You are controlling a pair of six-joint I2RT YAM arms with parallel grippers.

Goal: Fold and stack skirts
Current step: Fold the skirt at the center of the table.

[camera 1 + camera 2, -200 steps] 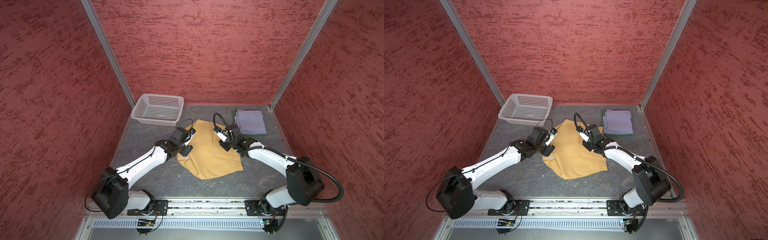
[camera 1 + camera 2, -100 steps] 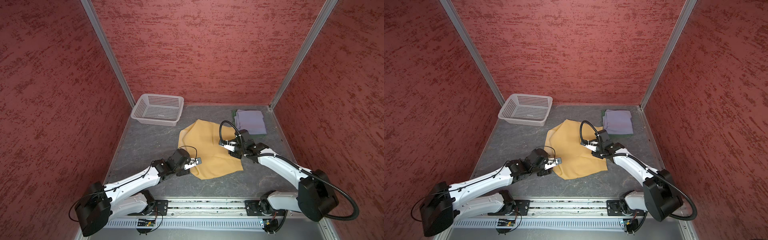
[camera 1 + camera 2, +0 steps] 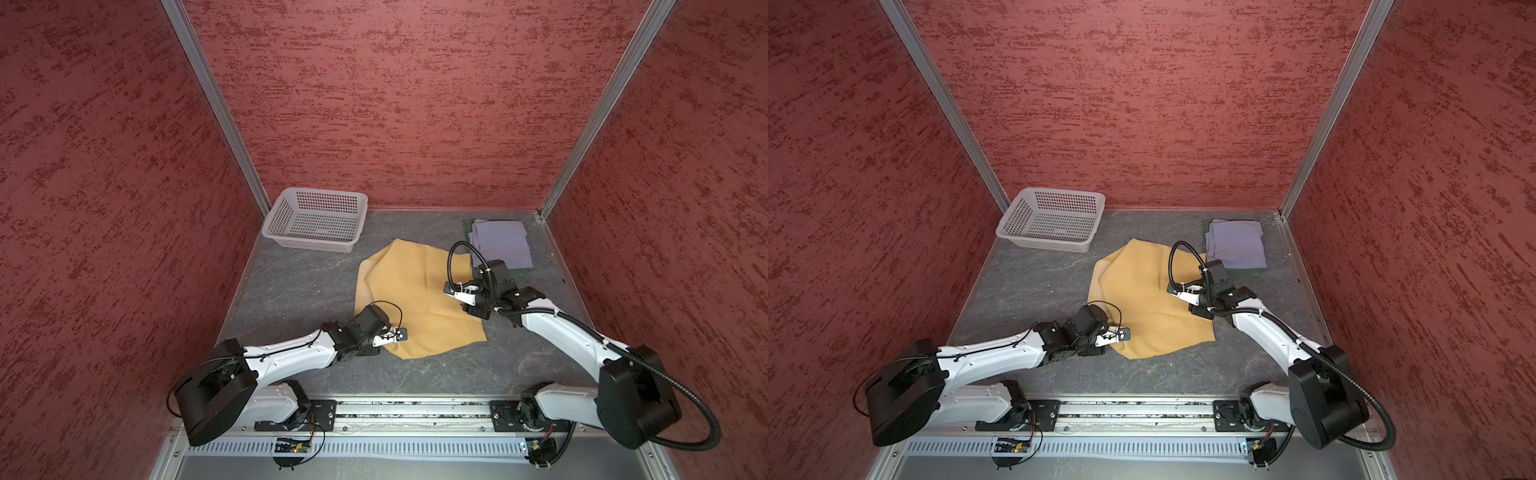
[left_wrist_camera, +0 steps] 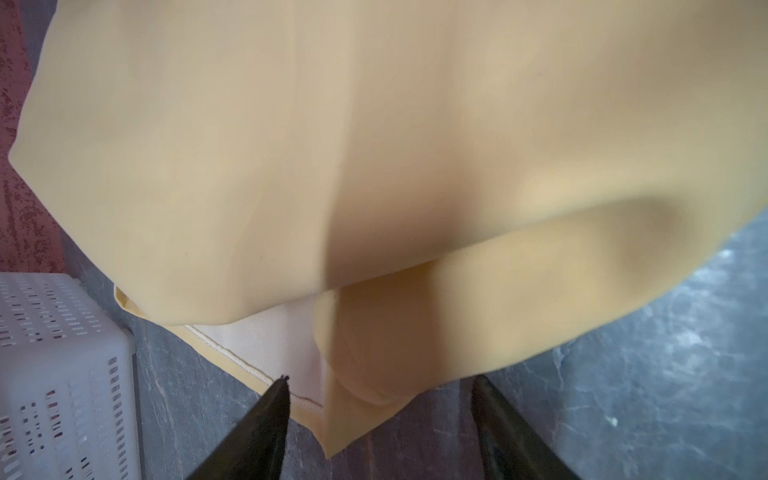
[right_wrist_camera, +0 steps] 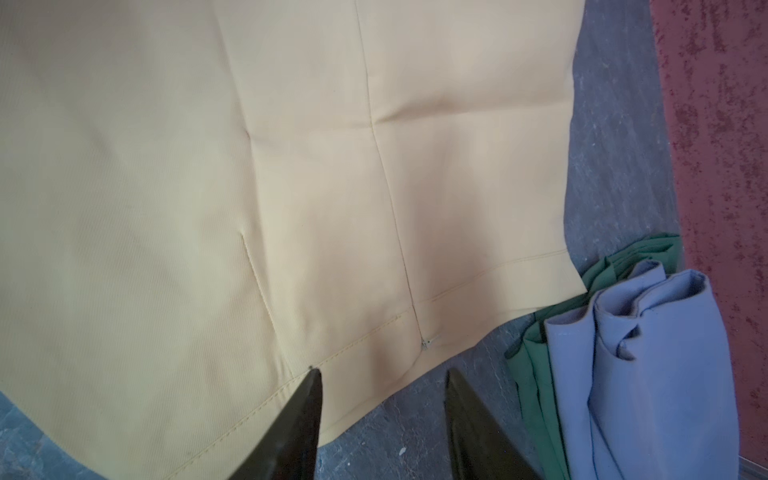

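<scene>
Mustard skirt (image 4: 374,166) corner lies between the spread left fingers (image 4: 257,432).

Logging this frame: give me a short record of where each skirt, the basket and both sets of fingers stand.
mustard skirt: spread unfolded mid-table, near corner turned over
lavender skirt: folded, atop the green skirt, far right corner
green skirt: folded, bottom of stack, only edges showing
basket: far left corner, apart from the skirts
left fingers: open, straddling the mustard skirt's turned corner
right fingers: open, at its zippered waistband edge
</scene>
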